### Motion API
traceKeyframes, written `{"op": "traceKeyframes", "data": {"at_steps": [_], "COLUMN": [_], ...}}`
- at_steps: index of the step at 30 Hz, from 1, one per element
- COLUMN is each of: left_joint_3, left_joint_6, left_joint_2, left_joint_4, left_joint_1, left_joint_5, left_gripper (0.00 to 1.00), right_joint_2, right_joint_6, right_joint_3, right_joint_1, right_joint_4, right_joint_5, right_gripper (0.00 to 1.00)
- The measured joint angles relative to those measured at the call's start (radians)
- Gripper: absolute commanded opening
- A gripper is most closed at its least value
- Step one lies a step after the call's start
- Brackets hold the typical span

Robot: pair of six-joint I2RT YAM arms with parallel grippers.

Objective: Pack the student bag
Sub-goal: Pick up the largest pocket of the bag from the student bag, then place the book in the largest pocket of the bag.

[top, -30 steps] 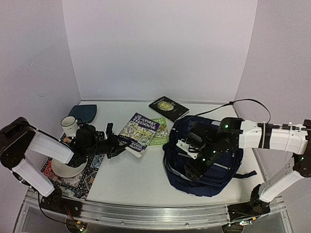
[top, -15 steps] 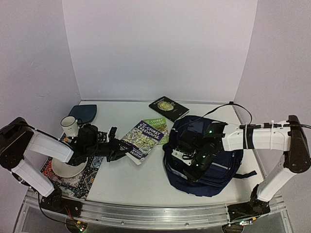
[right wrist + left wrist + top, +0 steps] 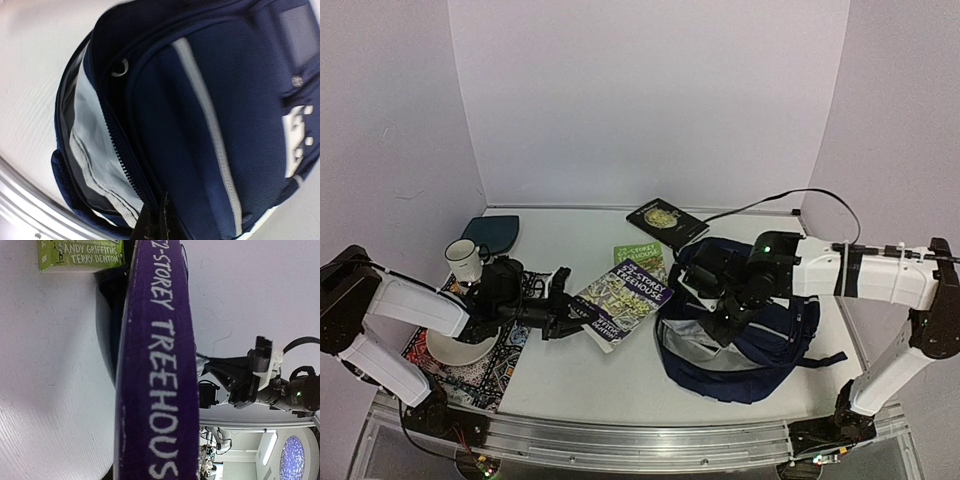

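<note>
The student bag (image 3: 770,345) is a large navy backpack lying at the right of the table. My right gripper (image 3: 725,312) is shut on the fabric edge beside its zipper and holds the flap up. The mouth gapes toward the left and shows grey lining (image 3: 692,347). In the right wrist view the dark fingertips (image 3: 161,224) pinch that edge of the bag (image 3: 210,125) next to the lining (image 3: 90,135). My left gripper (image 3: 568,316) is shut on a purple Treehouse book (image 3: 623,300), tilted just left of the bag. Its spine (image 3: 155,390) fills the left wrist view and hides the fingers.
A green book (image 3: 640,255) lies behind the purple one and a dark book (image 3: 667,222) sits further back. At the left are a teal pouch (image 3: 492,232), a white mug (image 3: 463,260), a plate (image 3: 455,348) and a patterned mat (image 3: 470,378).
My right gripper has shut on the bag's zipper edge and lifted it, opening the mouth so the grey lining shows. My left gripper has carried the purple book rightward toward the bag.
</note>
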Motion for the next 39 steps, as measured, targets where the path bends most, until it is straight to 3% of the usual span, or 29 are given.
{"op": "traceKeyframes", "data": {"at_steps": [9,20,31,39], "left_joint_3": [0.014,0.007,-0.069,0.098], "left_joint_6": [-0.018,-0.051,-0.072,-0.041], "left_joint_2": [-0.015,-0.122,-0.230,-0.042], "left_joint_4": [-0.008,-0.026,-0.114,-0.139], "left_joint_1": [-0.013,-0.016,-0.036,-0.140], "left_joint_5": [0.015,0.028,0.071,0.077], "left_gripper": [0.00,0.00,0.00,0.00], "right_joint_2": [-0.050,-0.015,0.057,0.049], "right_joint_6": [0.022,0.021,0.006,0.002], "right_joint_3": [0.087,0.227,0.262,0.241], "right_joint_1": [0.000,0.000,0.000,-0.004], "right_joint_4": [0.011,0.065,0.165,0.247], "right_joint_5": [0.246,0.414,0.408,0.317], "right_gripper": [0.00,0.00,0.00,0.00]}}
